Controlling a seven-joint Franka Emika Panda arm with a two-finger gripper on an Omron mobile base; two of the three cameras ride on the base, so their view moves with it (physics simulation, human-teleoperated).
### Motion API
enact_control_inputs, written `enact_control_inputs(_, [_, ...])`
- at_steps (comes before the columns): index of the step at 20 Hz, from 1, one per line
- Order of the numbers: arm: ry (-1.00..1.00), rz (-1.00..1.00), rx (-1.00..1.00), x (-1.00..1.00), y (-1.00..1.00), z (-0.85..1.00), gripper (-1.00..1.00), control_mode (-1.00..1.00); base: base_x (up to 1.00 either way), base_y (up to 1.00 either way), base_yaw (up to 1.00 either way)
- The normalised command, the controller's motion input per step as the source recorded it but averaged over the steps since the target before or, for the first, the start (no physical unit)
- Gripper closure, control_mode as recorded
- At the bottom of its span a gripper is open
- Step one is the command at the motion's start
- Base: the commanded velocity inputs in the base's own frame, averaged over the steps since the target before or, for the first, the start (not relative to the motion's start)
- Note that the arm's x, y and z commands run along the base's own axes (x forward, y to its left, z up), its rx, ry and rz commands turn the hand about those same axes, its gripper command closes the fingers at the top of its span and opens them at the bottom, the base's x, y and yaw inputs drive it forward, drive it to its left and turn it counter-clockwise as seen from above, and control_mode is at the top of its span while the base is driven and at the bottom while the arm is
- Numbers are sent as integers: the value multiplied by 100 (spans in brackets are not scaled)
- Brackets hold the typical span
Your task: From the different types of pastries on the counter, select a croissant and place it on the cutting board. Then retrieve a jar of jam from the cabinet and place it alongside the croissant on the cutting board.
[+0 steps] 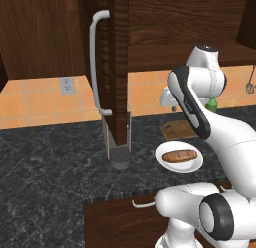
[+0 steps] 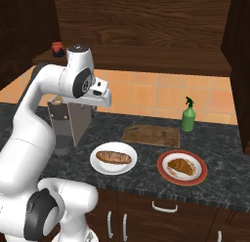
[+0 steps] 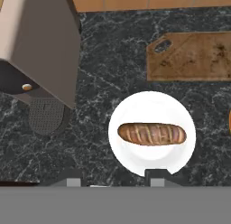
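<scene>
Fingers point(image 3: 113, 181) above long dark ridged pastry point(image 3: 152, 133)

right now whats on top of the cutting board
Nothing can be seen on the cutting board; its wood lies bare. The croissant sits on a red-rimmed plate, the long pastry on a white plate. No part of the board is covered.

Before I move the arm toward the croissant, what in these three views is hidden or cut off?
- Croissant: in the hand view just a sliver at the right edge; in the left base view the arm covers it.
- Cutting board: right end cut by the hand view's edge; partly behind the arm in the left base view.
- Gripper: only its tips show, spread apart.
- Jar of jam: small, on the shelf.
</scene>
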Motion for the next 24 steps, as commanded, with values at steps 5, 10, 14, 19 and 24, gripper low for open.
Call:
enact_control_inputs(5, [-18, 21, 10, -20, 22, -7, -100, -100, 0, 0, 0])
enact_control_inputs(10, [-69, 34, 3, 0, 48, 67, -100, -100, 0, 0, 0])
enact_control_inputs(14, [-10, 6, 0, 13, 23, 29, -100, -100, 0, 0, 0])
enact_control_inputs(19, [-16, 0, 0, 42, 44, 100, -100, -100, 0, 0, 0])
enact_control_inputs(24, [-7, 0, 0, 21, 49, 82, -100, -100, 0, 0, 0])
